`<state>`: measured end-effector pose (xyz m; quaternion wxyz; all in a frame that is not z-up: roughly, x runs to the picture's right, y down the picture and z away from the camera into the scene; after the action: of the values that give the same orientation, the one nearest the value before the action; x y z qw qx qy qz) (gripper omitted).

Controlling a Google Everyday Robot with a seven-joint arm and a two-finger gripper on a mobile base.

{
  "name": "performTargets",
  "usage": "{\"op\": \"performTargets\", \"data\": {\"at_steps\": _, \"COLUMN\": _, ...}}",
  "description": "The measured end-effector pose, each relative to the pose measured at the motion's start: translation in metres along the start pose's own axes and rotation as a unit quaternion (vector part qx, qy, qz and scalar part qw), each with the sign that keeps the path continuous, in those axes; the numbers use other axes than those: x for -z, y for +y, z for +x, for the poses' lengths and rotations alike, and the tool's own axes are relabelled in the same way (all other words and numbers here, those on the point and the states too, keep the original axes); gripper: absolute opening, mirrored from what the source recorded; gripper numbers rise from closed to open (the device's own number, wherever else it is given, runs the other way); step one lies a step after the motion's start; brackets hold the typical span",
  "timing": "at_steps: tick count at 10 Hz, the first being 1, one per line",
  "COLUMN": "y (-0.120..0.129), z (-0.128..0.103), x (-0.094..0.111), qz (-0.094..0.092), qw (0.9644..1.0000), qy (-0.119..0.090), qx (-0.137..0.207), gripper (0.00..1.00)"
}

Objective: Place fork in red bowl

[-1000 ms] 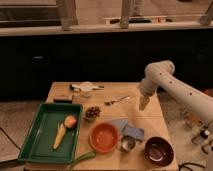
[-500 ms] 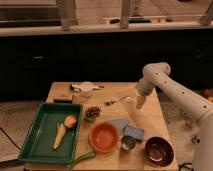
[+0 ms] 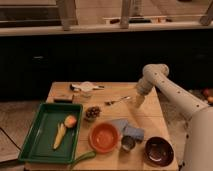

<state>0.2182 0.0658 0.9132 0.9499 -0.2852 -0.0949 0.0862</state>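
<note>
The fork point(image 3: 117, 100), slim and silver, lies on the wooden table point(image 3: 150, 117) behind the centre. The red bowl point(image 3: 104, 137) stands near the front edge and holds nothing that I can see. My gripper point(image 3: 138, 103) hangs from the white arm just right of the fork's end, low over the table. It is open and holds nothing.
A green tray point(image 3: 35, 131) at the left holds a banana point(image 3: 59, 135) and an orange fruit point(image 3: 70, 121). A dark bowl point(image 3: 159, 150), a metal cup point(image 3: 128, 143) and a blue cloth point(image 3: 127, 127) sit front right. A white dish point(image 3: 86, 88) is at the back.
The arm has shifted a little to the left, bringing the gripper closer to the fork. The objects on the table have not moved.
</note>
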Motion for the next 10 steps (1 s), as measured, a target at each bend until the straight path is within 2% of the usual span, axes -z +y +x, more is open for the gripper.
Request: {"op": "performTargets", "data": {"at_steps": 10, "y": -0.007, "z": 0.017, "x": -0.026, "qz": -0.021, "qw": 0.999, "qy": -0.032, "qx": -0.025, "gripper": 0.8}}
